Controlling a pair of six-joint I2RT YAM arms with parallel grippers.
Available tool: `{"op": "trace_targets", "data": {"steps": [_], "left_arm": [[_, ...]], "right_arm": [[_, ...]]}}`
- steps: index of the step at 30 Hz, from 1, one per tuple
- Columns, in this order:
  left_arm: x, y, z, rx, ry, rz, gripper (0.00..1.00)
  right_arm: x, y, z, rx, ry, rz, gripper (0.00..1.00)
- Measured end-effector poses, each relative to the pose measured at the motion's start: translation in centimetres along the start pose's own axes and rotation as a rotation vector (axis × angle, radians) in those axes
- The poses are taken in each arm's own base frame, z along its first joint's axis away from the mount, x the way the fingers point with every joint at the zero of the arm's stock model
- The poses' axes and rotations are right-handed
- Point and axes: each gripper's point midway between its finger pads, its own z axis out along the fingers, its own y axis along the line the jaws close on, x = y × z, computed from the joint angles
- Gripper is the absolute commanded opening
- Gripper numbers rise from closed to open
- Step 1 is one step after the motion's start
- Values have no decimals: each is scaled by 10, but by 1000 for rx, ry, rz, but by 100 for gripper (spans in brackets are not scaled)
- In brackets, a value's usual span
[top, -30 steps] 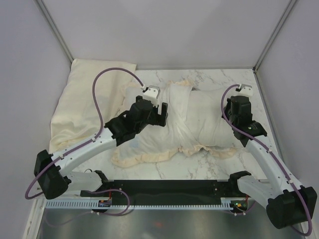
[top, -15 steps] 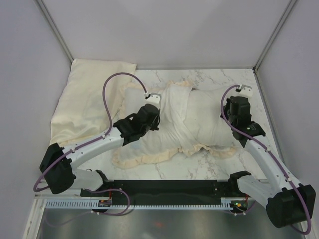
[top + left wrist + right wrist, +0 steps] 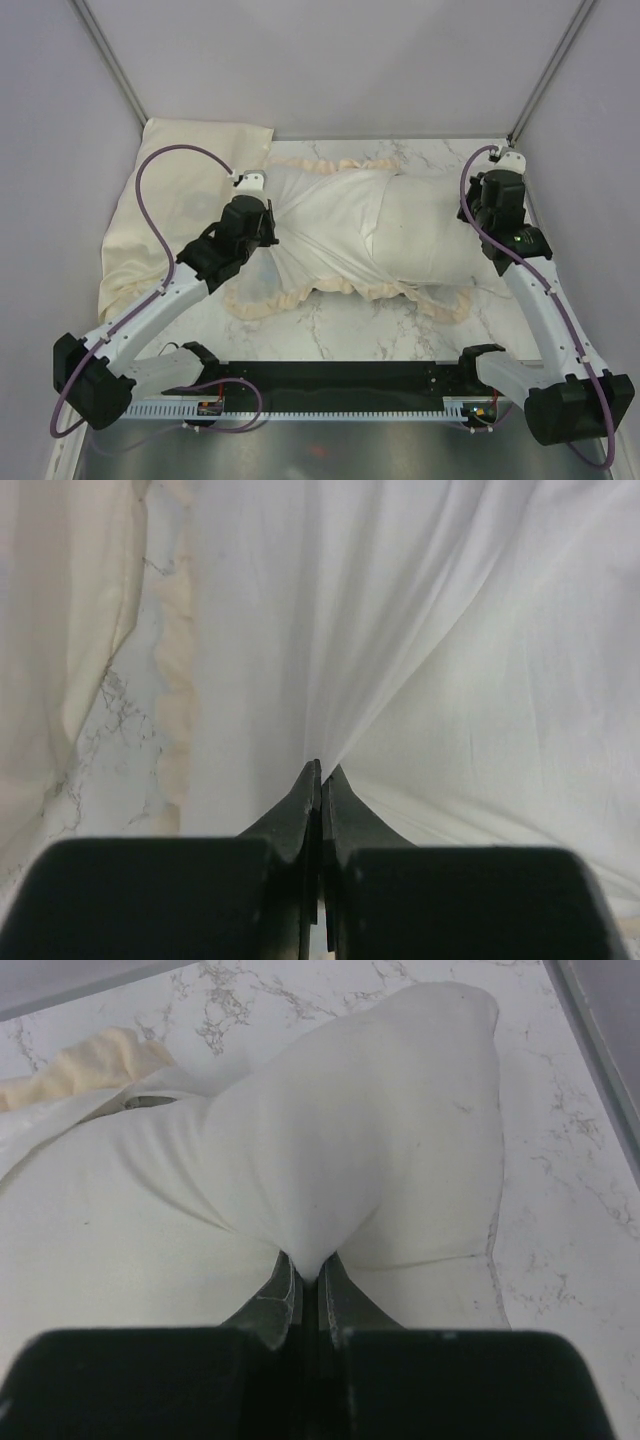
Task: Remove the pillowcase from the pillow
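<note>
The pillowcase (image 3: 320,215), a limp whitish sheet drawn into taut folds across the marble table (image 3: 380,335), looks about half off; the rest has yet to slide leftward. The plump, smooth off-white pillow (image 3: 430,235) lies at the right, its end bared. A ruffled cream frill (image 3: 300,298) edges the case. Of the 2 tools, the left gripper (image 3: 320,772) pinches case fabric and the right gripper (image 3: 310,1260) pinches the pillow's end.

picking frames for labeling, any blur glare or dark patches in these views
Top external: even light, sharp, only soft shadows beside the pillowcase. Left wrist: pillowcase bright but folds readable; left gripper a dark, soft-edged mass. Right wrist: pillow and marble table veins crisp, right gripper underexposed.
</note>
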Motion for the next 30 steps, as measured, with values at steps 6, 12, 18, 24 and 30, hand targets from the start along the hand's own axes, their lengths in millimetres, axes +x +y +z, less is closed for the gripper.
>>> {"op": "trace_targets", "data": {"steps": [6,12,18,24,30], "left_arm": [[-5,6,-7,-4,-16,-14,2],[-5,11,-6,-17,-11,-17,2],[-4,13,-6,-21,-6,-20,2],[11,7,10,-25,34,2,2],[52,-5,51,-17,134,42,2]], "right_arm": [[-14,-19,-5,27,10,11,0],[-18,-35,-8,46,29,27,0],[-11,-49,-9,47,68,65,0],[4,-50,-5,17,110,89,28],[-6,-49,-15,6,65,80,90]]}}
